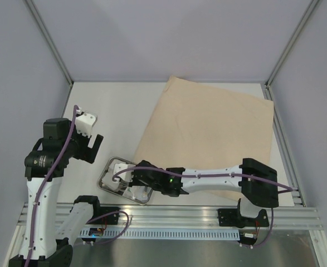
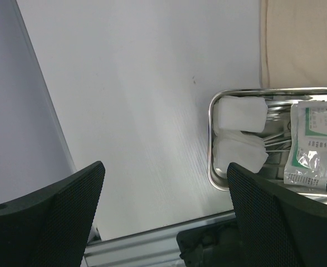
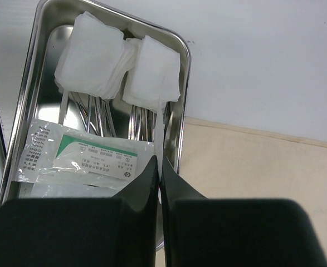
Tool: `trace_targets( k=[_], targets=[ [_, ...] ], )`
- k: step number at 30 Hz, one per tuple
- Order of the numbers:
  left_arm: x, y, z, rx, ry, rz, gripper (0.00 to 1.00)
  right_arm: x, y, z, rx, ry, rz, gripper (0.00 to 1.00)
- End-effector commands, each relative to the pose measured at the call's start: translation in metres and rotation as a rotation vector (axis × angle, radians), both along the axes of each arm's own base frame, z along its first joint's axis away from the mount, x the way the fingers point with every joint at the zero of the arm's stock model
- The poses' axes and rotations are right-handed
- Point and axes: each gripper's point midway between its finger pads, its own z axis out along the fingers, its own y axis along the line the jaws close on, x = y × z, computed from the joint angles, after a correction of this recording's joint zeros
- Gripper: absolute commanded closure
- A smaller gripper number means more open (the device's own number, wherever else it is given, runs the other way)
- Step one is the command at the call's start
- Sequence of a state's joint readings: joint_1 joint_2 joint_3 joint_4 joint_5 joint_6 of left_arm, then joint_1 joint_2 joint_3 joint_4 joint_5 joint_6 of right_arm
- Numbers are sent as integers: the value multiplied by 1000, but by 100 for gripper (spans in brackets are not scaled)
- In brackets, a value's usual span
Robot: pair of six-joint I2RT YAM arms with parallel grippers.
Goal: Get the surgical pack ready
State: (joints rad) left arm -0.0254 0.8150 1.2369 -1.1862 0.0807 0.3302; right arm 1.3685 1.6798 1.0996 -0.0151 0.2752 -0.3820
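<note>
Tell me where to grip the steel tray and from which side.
The steel tray: probably pinch its raised rim on the long side beside the tan wrap sheet, from above, one finger inside. It lies flat and shallow; gauze pads and a packet fill the rest.

White arm links (image 1: 40,217) with black joints (image 1: 43,161), purple cables (image 1: 69,136), black mesh-textured fingers (image 2: 52,217)

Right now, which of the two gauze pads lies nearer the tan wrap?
The gauze pad beside the tray rim on the wrap side; the other pad sits toward the opposite rim.
</note>
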Motion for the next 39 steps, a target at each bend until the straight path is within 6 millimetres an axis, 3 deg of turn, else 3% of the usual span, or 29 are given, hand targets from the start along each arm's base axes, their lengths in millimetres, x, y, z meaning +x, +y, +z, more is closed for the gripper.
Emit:
trace_targets(
  k=[1, 11, 14, 18, 23, 32, 36, 37, 38, 39],
  targets=[
    [0, -4, 3, -28, -18, 0, 0, 2, 1, -3, -16, -76, 1, 100],
    [-1, -8, 3, -41, -19, -18, 0, -22, -3, -39, -118, -70, 80, 97],
    [-1, -7, 3, -41, -23, -18, 0, -29, -7, -49, -161, -49, 108, 89],
    [-2, -7, 4, -40, -26, -19, 0, -40, -10, -53, -203, -13, 151, 69],
    [-4, -9, 4, -44, -30, -28, 0, -54, -13, -53, -213, 23, 198, 60],
    [-5, -11, 3, -51, -25, -33, 0, -61, -4, -28, -152, 89, 159, 56],
    [-6, -10, 4, -49, -33, -33, 0, -46, 7, -3, -62, 137, 66, 60],
    [-6, -10, 3, -46, -32, -33, 0, -33, 6, 4, -32, 166, 35, 61],
    [-5, -9, 4, -44, -35, -31, 0, -34, 9, 9, 14, 246, 26, 62],
    [-5, -8, 3, -41, -34, -28, 0, -15, 7, 17, 56, 280, -20, 62]
  ],
)
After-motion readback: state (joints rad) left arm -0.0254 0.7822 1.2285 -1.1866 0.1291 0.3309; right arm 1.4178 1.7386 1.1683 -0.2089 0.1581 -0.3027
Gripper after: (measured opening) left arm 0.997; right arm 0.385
